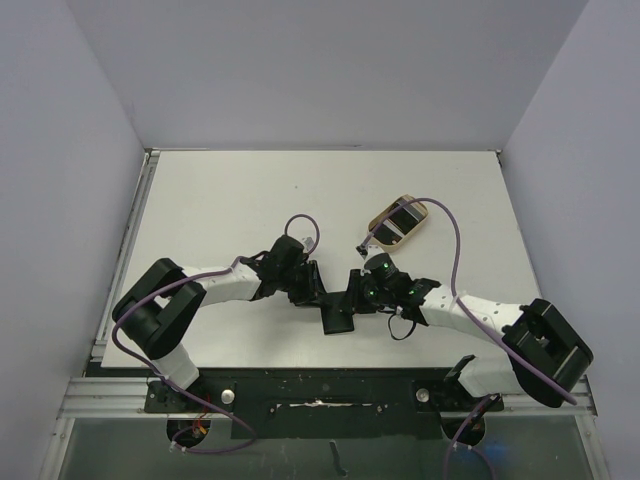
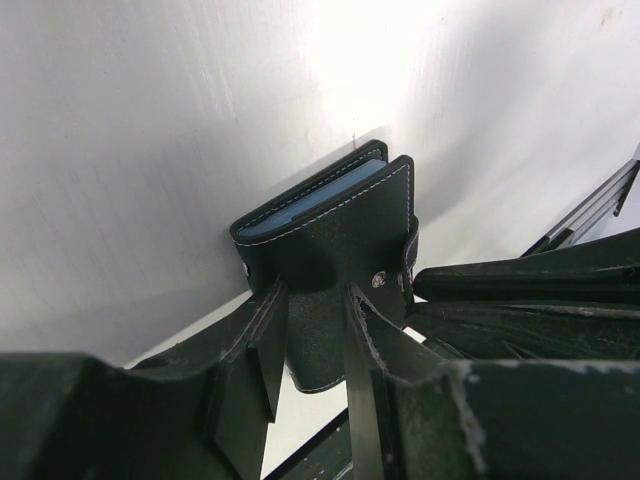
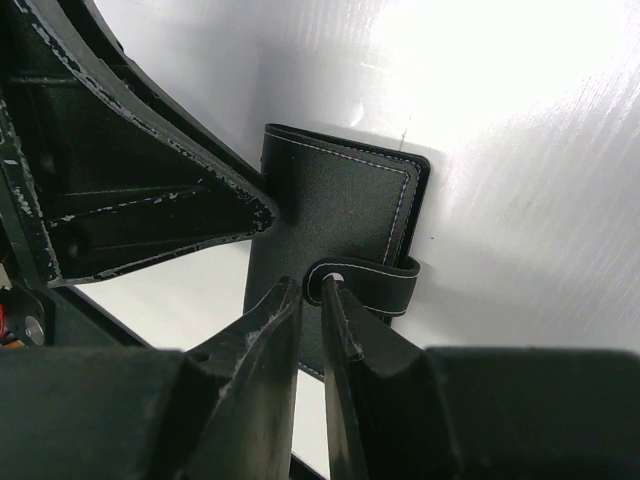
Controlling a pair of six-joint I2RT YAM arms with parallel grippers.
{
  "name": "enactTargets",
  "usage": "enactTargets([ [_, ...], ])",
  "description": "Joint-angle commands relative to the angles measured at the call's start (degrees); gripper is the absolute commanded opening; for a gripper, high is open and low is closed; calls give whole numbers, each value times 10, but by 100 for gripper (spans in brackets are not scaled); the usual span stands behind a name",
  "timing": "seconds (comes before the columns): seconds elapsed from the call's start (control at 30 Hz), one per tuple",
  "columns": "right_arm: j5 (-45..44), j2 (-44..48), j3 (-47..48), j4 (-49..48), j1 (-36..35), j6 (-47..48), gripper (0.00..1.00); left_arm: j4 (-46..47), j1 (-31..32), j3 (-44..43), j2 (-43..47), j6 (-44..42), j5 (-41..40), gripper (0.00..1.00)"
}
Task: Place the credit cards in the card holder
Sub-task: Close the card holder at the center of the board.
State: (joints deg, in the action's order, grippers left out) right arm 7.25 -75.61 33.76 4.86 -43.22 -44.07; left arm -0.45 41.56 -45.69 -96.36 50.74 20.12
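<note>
Down near the table's [image 1: 250, 200] six o'clock edge, the left gripper [image 2: 310, 300] clamps the folded card holder [image 2: 340, 230]; the right gripper [image 3: 312, 290] pinches its snap strap [image 3: 385, 285]. Credit cards [image 1: 400, 219] lie toward one o'clock.

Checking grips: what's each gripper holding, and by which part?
Both hold the card holder: left gripper on its left edge, right gripper pinching the strap tab.
</note>
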Motion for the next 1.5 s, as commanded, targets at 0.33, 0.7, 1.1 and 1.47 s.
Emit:
enactTargets([
  [0.33,10,-26,9,-35,-4,-10,18,-6,5,3,-18,-10,-27,28],
  [0.7,27,-33,11,-40,-7,-13,18,-4,5,3,-21,-9,-26,28],
  [1.1,4,-54,20,-2,-8,-11,13,-3,5,4,-21,-8,-26,28],
  [1.47,-34,-81,45,71,-20,-4,12,2,5,6,-22,-6,-23,28],
])
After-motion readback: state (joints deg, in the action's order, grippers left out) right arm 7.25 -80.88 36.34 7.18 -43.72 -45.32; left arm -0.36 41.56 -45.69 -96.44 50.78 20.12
